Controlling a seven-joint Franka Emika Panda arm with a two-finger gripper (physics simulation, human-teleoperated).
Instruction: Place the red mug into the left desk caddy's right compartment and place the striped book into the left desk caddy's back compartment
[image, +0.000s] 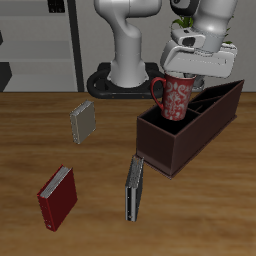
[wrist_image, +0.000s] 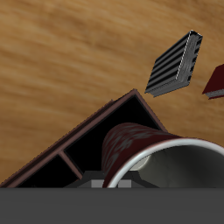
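Exterior view, left to right: a dark red book (image: 57, 197) lies lower left, a small grey book (image: 82, 121) above it, the striped book (image: 134, 189) at lower centre. At right, the tool (image: 186, 72) pinches the red mug (image: 176, 98) by its rim, over the left desk caddy (image: 172, 152). The mug-placing step seems underway; next comes lowering it into the right compartment (image: 163, 129) and releasing.

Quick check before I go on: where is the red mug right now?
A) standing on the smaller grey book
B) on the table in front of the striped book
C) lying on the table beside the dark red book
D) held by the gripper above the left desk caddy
D: the red mug hangs under the gripper, over the open end of the left desk caddy, clear of the table.
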